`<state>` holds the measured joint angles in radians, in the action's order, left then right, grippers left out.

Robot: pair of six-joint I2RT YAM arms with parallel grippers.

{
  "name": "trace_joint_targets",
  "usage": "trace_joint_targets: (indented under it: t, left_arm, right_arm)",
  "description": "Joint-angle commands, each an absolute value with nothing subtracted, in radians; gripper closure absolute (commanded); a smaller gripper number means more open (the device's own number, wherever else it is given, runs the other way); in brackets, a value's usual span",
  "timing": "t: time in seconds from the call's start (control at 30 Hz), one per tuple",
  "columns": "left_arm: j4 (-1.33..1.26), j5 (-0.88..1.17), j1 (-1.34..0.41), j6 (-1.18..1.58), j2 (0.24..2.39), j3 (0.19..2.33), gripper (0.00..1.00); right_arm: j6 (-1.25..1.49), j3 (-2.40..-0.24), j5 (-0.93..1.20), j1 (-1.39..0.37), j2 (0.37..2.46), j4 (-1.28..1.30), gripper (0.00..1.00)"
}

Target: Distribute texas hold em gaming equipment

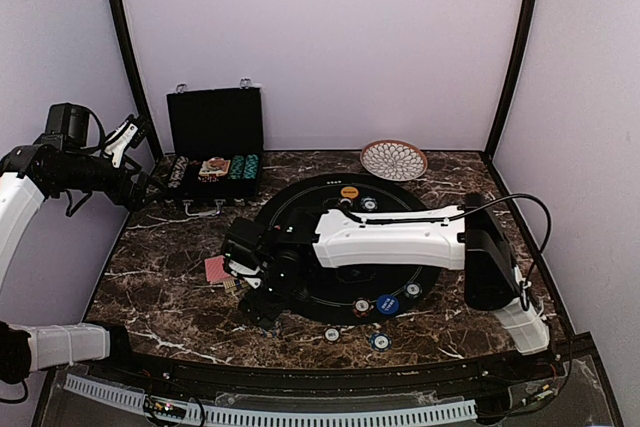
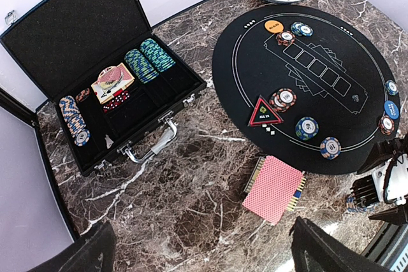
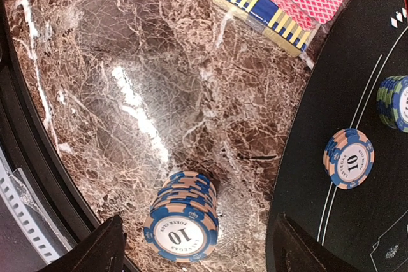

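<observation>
Chip stack (image 3: 182,224) — reads "POKER CLUB", "10".

Robot lab booth: plain walls (image 1: 320,37), marble tabletop (image 1: 170,287)

Cards (image 2: 274,189) red-backed; chip stack (image 3: 182,224) blue-orange striped; mat (image 2: 248,74) black; tabletop (image 2: 191,176) brown marble.

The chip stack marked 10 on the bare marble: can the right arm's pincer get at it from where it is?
Probably yes. The right pincer hangs open directly over the chip stack, one finger on each side. Only bare marble table lies around it, and nothing sits in between.
</observation>
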<state>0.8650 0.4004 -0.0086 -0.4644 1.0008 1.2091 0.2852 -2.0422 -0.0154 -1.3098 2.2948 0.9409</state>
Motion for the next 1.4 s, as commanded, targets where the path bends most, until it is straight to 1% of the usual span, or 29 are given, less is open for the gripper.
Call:
trace_joint_targets:
  t: [0.0, 0.43, 0.57, 0.7, 0.8, 0.83, 0.9, 0.93, 0.97, 1.0, 1.37]
  left_arm:
    - [0.883, 0.407, -0.003, -0.471, 0.992, 1.223, 0.01]
    - [0.885, 0.403, -0.003, -0.473, 0.988, 1.217, 0.01]
    - [0.884, 0.401, -0.003, -0.474, 0.989, 1.216, 0.01]
    - [0.883, 0.402, -0.003, -0.473, 0.991, 1.215, 0.01]
    - [0.882, 0.401, -0.003, -0.474, 0.991, 1.216, 0.01]
    - [0.883, 0.401, -0.003, -0.474, 0.991, 1.216, 0.01]
    - [0.883, 0.399, -0.003, -0.475, 0.989, 1.216, 0.01]
    - [0.881, 0.398, -0.003, -0.474, 0.988, 1.216, 0.01]
    - [0.881, 0.399, -0.003, -0.474, 0.988, 1.216, 0.01]
    - [0.881, 0.399, -0.003, -0.474, 0.988, 1.216, 0.01]
    - [0.885, 0.402, -0.003, -0.475, 0.985, 1.216, 0.01]
  right_arm:
    - [0.266, -2.071, -0.003, -1.313, 2.320, 0.948, 0.20]
    - [0.253, -2.069, 0.025, -1.312, 2.359, 0.934, 0.29]
    - [0.250, -2.064, 0.036, -1.313, 2.358, 0.927, 0.34]
    - [0.248, -2.059, 0.032, -1.313, 2.350, 0.927, 0.42]
    - [0.246, -2.052, 0.024, -1.312, 2.338, 0.926, 0.51]
    - [0.247, -2.052, 0.022, -1.313, 2.333, 0.925, 0.55]
    - [0.250, -2.053, 0.013, -1.313, 2.326, 0.926, 0.69]
    - [0.251, -2.055, 0.010, -1.313, 2.322, 0.930, 0.74]
    - [0.250, -2.058, 0.007, -1.314, 2.318, 0.934, 0.78]
    - [0.252, -2.062, 0.006, -1.313, 2.313, 0.937, 0.79]
    - [0.259, -2.088, 0.005, -1.313, 2.244, 0.982, 0.79]
